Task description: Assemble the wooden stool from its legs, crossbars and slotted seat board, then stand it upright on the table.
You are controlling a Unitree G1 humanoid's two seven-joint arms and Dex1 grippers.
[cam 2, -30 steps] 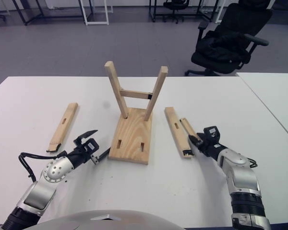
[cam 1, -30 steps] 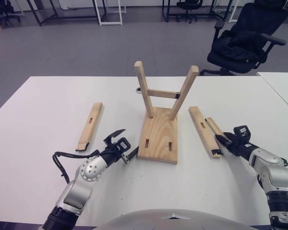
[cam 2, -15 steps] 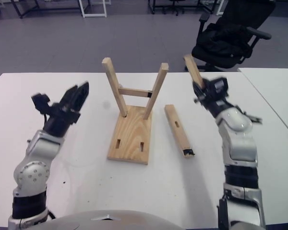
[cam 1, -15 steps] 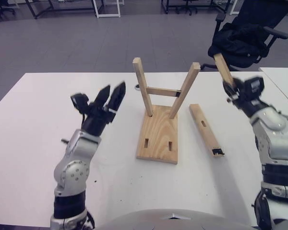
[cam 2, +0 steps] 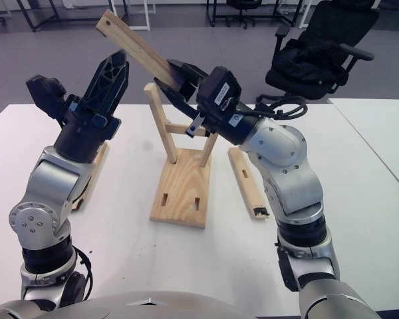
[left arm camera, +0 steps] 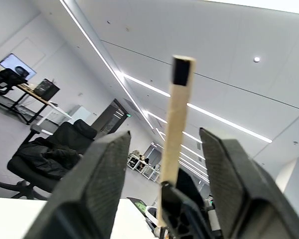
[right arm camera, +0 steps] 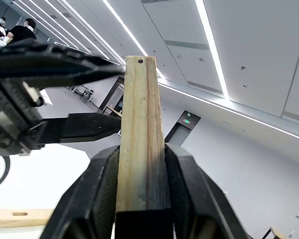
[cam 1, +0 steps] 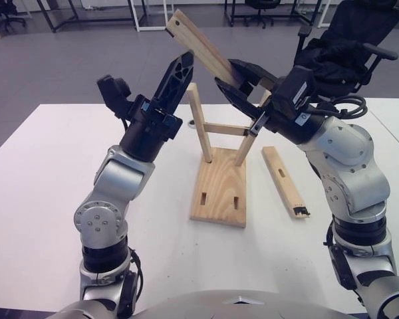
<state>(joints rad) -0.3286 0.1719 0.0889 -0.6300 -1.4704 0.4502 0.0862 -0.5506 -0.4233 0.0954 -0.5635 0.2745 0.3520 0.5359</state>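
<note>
From the head, our right gripper [cam 1: 234, 78] clamps a wooden bar [cam 1: 198, 41] high above the seat board [cam 1: 219, 189], which lies flat on the table [cam 1: 53, 166] with two legs [cam 1: 199, 123] standing in it. The bar's long axis slants up and toward our left, and its free end is beside the left gripper [cam 1: 179, 76], the nearer arm for a handover. In the left wrist view those fingers [left arm camera: 92, 194] are spread, with the bar upright between them but farther off, untouched. In the right wrist view the bar runs straight out from the clenched jaws.
</note>
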